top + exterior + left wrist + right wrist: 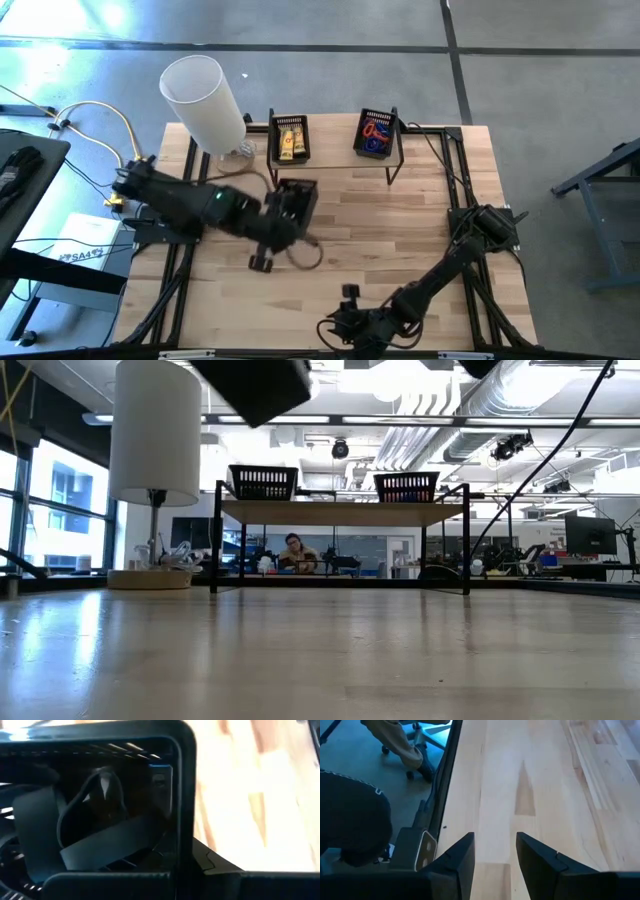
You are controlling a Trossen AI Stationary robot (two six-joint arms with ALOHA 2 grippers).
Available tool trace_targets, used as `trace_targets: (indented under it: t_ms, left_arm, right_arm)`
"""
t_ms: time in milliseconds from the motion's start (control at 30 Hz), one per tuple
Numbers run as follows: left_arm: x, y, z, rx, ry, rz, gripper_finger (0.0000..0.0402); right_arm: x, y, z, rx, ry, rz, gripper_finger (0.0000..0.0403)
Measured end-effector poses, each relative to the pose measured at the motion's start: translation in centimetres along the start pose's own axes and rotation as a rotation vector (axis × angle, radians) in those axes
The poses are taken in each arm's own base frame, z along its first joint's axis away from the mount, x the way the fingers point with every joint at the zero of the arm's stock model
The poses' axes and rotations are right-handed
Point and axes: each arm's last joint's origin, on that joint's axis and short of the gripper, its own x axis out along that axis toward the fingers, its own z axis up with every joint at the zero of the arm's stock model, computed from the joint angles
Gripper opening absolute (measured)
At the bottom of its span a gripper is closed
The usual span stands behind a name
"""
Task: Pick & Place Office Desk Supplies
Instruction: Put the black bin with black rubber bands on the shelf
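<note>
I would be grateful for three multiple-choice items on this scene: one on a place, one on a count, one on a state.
1. The basket of yellow packets stands: A on the raised shelf; B on the floor; C in the right tool.
2. Black baskets in the high view: A one; B three; C five.
3. The right tool is: A open; B shut on a band; C shut on a lamp.
Key: A, it sits at the table's back; B, two on the shelf plus a third basket nearer the middle; A, a gap parts its fingers.
</note>
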Motion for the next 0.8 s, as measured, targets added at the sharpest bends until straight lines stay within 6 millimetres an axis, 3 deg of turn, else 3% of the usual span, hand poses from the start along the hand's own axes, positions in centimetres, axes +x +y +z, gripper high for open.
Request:
trace_targets:
  t_ms: [233, 500, 633, 800]
  left_arm:
    - [-0.2, 5.6, 4.1, -0.098, 0.005, 0.086, 0.0001]
    - [2.4, 12.6, 7.3, -0.175, 0.006, 0.097, 0.0000]
    - [4.2, 14.7, 8.0, -0.165, 0.018, 0.114, 0.0000]
    - [5.6, 16.6, 7.5, -0.179, 0.067, 0.127, 0.0000]
  right_arm:
    - [0.2, -0.3, 0.2, -0.032, -0.002, -0.005, 0.0133]
    - [0.4, -0.8, 0.1, -0.068, 0.026, -0.021, 0.0133]
    - [0.4, -0.9, -0.2, -0.068, 0.057, -0.020, 0.0133]
    - [0.3, -1.1, -0.6, -0.055, 0.096, -0.033, 0.0133]
